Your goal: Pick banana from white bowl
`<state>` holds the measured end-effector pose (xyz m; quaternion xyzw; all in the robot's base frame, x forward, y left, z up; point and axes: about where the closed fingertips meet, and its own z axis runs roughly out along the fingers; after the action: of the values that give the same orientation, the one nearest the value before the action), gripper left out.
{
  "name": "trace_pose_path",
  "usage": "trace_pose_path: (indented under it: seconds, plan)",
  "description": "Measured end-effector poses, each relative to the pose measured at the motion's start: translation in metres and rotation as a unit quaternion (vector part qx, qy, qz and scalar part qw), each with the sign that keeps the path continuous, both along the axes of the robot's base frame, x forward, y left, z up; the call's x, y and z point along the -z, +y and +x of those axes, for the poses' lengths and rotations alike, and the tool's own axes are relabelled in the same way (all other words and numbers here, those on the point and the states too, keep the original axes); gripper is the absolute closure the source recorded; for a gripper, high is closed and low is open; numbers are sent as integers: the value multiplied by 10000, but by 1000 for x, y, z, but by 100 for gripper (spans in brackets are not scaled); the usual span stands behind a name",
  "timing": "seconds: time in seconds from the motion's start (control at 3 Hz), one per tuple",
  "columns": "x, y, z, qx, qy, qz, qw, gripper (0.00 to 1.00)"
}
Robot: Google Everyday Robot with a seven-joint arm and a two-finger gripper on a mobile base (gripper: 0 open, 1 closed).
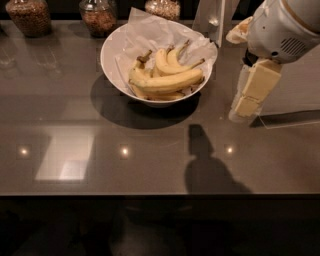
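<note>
Cream-coloured and blocky, the end effector [246, 106] hangs at the right of the frame under the white arm housing [285, 27], its tip low over the grey tabletop [100, 150]. Whether it is wide or narrow cannot be told from this angle, and nothing is seen in it. It is beside the white bowl [109, 65], apart from the right rim, so the step in hand looks like the approach, with no grasp made yet. The bananas [167, 80] lie piled in the bowl on crinkled white paper [145, 30], upper centre of the frame. The next move likely calls for rising above the rim, going left, and coming down on the topmost banana. The bowl's rim and the upstanding paper edge lie in that path. Three glass jars [30, 15] line the top edge, well apart from it.
</note>
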<state>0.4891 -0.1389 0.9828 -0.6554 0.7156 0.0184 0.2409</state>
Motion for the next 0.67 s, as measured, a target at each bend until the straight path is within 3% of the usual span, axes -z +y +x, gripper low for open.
trace_pose_path:
  seconds: [0.67]
  plan:
    - [10,51,46,-640,171,215,9976,0]
